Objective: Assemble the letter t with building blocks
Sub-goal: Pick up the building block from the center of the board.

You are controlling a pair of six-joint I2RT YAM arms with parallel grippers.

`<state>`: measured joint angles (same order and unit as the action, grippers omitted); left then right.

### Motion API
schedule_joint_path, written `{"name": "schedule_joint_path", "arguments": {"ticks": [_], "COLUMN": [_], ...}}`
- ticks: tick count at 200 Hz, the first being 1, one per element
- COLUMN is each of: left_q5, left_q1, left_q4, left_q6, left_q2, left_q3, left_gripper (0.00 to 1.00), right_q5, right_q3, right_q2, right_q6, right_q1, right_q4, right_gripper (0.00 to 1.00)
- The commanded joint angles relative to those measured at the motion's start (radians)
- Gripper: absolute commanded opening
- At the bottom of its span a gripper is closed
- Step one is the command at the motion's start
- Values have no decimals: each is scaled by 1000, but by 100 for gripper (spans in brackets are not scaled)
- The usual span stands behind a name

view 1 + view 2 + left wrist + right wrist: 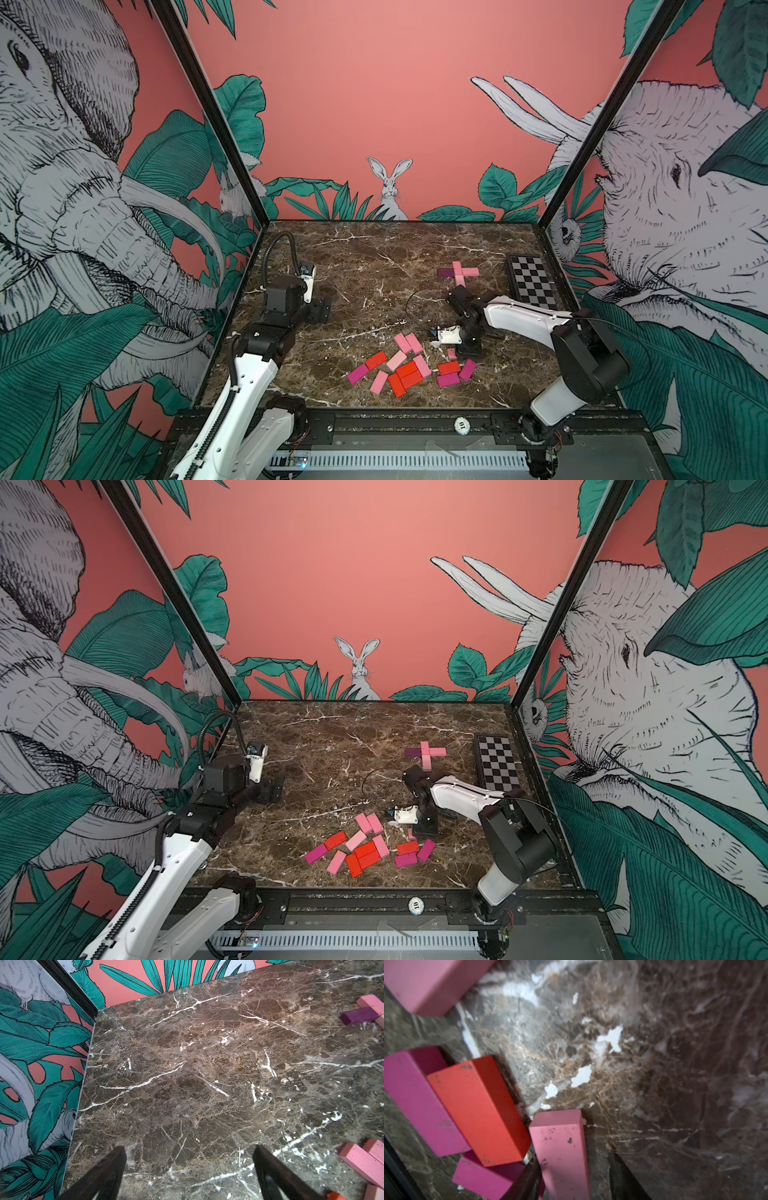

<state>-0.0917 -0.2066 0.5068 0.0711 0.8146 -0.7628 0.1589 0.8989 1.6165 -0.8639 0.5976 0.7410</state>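
Note:
Several red, pink and magenta building blocks lie in a loose pile (407,370) (365,850) near the table's front. Farther back, pink blocks and a dark purple one form a cross shape (459,272) (426,752). My right gripper (457,355) (573,1159) points down at the pile's right side, open, with its jaws on either side of a light pink block (562,1153) (451,354). One finger lies against that block and a gap shows at the other. A red block (477,1109) and magenta blocks lie beside it. My left gripper (326,309) (189,1148) hangs open and empty over bare marble at the left.
A black-and-white checkered board (532,280) (498,762) lies along the right wall behind the right arm. Patterned walls close in the marble table (374,257) on three sides. A thin black cable (411,301) loops over the table's middle.

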Motion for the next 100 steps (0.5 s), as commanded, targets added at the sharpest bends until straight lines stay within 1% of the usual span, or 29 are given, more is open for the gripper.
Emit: {"name": "schedule_joint_path", "arguments": {"ticks": [1, 24, 60, 87, 100], "left_q5": [-7, -8, -11, -8, -9], "left_q1": [1, 1, 0, 1, 1], "left_q4": [7, 10, 9, 10, 11], "left_q6": [-2, -3, -1, -1, -2], "left_q2": [-13, -14, -13, -11, -10], "left_q3": [1, 1, 2, 2, 1], "left_gripper": [97, 97, 97, 97, 97], "right_q5": [-6, -2, 20, 29, 27], "right_q3": [4, 18, 34, 47, 63], "right_q2": [42, 61, 65, 51, 44], "right_q6": [2, 15, 30, 90, 152], "right_q1": [15, 18, 16, 9, -5], "right_q4": [12, 14, 15, -6, -24], "right_gripper": [51, 46, 32, 25, 25]}}
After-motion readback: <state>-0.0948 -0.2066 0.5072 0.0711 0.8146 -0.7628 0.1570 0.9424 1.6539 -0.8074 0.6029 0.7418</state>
